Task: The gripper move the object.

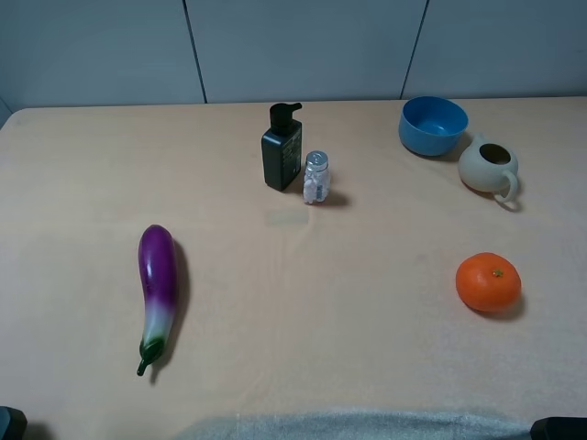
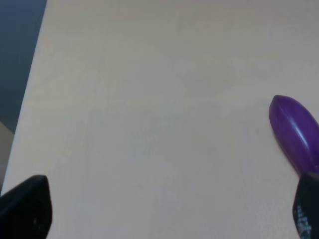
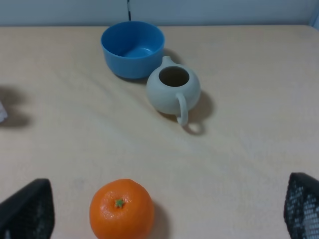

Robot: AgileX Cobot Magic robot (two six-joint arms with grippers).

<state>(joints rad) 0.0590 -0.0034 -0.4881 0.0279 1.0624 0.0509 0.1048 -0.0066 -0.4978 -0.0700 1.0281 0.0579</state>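
The pale grey-beige lidless teapot [image 1: 489, 168] stands upright at the back right of the table, its loop handle towards the front and its spout towards the blue bowl. In the right wrist view the teapot [image 3: 172, 89] is well ahead of my right gripper [image 3: 164, 211], which is open and empty, with its dark fingertips [image 3: 27, 211] at the frame's lower corners. My left gripper [image 2: 164, 214] is open and empty over bare table, far from the teapot. In the exterior view only dark bits of the arms show at the bottom corners.
A blue bowl [image 1: 433, 125] stands just behind and left of the teapot, almost touching it. An orange [image 1: 488, 282] lies in front of the teapot. A black pump bottle [image 1: 282, 147] and a small jar [image 1: 316, 177] stand at back centre. A purple eggplant [image 1: 158, 284] lies at left.
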